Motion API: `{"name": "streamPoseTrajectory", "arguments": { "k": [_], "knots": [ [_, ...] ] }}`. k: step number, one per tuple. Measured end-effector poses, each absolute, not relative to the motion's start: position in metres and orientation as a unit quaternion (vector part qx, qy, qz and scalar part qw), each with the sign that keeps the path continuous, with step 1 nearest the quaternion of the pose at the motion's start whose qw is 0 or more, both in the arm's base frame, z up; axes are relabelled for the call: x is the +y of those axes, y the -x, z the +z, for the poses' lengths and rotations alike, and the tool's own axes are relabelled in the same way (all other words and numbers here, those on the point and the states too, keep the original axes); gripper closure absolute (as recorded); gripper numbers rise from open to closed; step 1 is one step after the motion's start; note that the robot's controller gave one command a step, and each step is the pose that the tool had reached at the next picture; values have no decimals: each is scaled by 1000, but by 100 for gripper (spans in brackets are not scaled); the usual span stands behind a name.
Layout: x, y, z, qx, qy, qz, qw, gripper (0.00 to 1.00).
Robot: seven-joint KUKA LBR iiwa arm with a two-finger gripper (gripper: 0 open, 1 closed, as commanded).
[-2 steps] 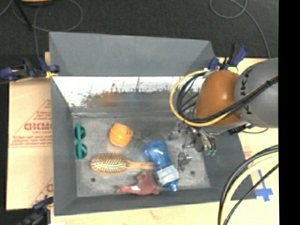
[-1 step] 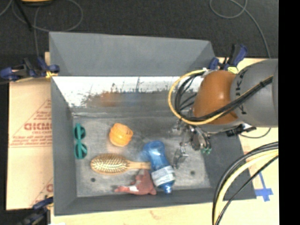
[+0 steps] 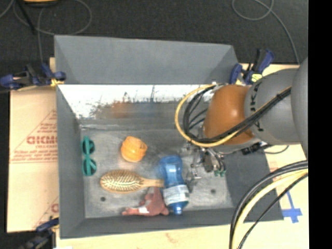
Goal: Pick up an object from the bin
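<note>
camera view | tool [image 3: 199,169] beside blue bottle [image 3: 170,174] | grip state unclear | label unreadable

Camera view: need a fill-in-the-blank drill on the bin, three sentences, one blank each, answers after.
1. The thing closest to the gripper is the ____ bottle.
2. In the view, the wooden hairbrush lies just below the ____ ball.
3. The green sunglasses lie on the ____ side of the bin as seen in this view.

Missing words: blue; orange; left
</note>
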State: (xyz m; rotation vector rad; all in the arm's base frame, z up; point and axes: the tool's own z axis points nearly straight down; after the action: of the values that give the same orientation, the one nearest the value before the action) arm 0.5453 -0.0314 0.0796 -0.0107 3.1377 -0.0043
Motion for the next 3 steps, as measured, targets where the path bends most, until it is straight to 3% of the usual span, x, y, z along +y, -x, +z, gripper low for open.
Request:
{"name": "streamPoseTrajectory", "arguments": {
  "k": [1, 2, 3],
  "knots": [
    [-11, -535, 86, 990, 140, 0, 2, 0],
    [29, -523, 75, 998, -70, 0, 4, 100],
    [29, -523, 75, 998, -70, 0, 4, 100]
  ]
}}
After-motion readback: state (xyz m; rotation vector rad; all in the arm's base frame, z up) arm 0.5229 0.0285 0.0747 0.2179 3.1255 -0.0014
